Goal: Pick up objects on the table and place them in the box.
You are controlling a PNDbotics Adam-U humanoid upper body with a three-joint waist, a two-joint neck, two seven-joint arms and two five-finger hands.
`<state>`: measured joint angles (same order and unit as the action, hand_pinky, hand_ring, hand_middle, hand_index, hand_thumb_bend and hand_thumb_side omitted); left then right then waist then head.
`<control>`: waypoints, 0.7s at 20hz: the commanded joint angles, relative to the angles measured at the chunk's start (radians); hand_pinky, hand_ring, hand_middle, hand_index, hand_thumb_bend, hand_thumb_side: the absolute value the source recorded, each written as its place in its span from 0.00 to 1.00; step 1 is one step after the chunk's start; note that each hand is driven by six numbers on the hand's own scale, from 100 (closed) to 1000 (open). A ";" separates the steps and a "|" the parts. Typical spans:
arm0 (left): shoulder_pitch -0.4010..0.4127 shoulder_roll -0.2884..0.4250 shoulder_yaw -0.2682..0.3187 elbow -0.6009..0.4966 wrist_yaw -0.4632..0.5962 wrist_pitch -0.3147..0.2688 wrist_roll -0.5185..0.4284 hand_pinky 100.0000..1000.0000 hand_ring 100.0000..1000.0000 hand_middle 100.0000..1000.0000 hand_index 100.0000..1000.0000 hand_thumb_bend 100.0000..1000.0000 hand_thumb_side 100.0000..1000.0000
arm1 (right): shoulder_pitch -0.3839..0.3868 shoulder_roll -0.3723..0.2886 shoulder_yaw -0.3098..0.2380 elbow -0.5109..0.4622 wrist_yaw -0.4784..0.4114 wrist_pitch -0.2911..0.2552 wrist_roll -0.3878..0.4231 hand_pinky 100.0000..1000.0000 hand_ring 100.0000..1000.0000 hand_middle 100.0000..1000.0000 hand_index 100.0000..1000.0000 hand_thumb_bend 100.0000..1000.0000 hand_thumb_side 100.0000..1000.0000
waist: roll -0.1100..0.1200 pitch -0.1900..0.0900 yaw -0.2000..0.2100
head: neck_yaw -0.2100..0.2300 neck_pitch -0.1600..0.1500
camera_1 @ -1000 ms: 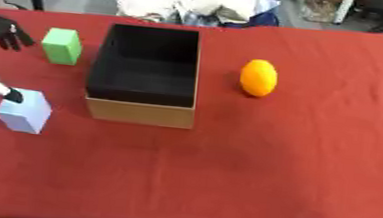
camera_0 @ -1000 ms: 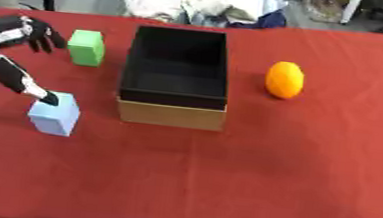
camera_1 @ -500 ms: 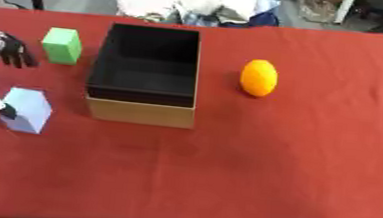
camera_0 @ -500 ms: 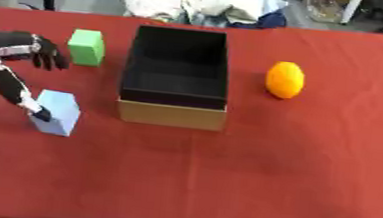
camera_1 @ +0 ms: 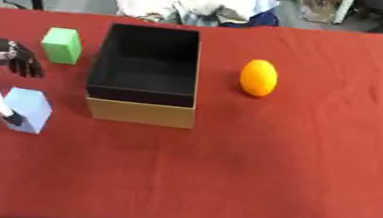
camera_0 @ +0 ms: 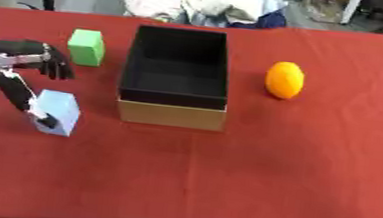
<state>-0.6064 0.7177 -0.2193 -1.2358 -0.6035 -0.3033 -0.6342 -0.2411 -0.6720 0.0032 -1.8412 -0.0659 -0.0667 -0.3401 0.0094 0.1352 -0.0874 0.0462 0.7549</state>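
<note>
While our left hand point(camera_0: 25, 62) reaches in with thumb and fingers spread, gripping nothing yet, the pale blue block point(camera_0: 57, 111) stands just below the fingers, its left face touching the thumb tip. We judge it the nearest pick; the open box point(camera_0: 172, 110) lies to its right, our right hand just showing at the right edge

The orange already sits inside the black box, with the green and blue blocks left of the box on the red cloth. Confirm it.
Wrong on one point: the orange lies on the red cloth right of the black box, not inside, as the left eye view shows. The green block and blue block are left of it.
</note>
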 commanded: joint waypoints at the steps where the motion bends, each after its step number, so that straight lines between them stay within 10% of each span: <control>1: -0.022 0.017 0.002 0.006 -0.014 -0.014 -0.025 0.56 0.54 0.53 0.69 0.83 0.24 | -0.008 -0.014 -0.013 -0.009 -0.008 -0.006 -0.002 0.57 0.72 0.72 0.84 0.35 0.51 | -0.002 -0.012 -0.002 | 0.002 0.000; 14: -0.027 0.005 0.059 -0.038 -0.011 0.025 0.101 0.30 0.19 0.17 0.36 0.65 0.20 | -0.004 -0.010 -0.016 -0.005 -0.009 -0.006 -0.006 0.57 0.72 0.72 0.84 0.34 0.52 | -0.009 -0.013 0.003 | -0.002 0.001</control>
<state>-0.6119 0.7034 -0.1826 -1.2467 -0.6275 -0.2824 -0.5514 -0.2373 -0.6653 0.0004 -1.8407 -0.0695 -0.0706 -0.3440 0.0020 0.1360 -0.0840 0.0455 0.7549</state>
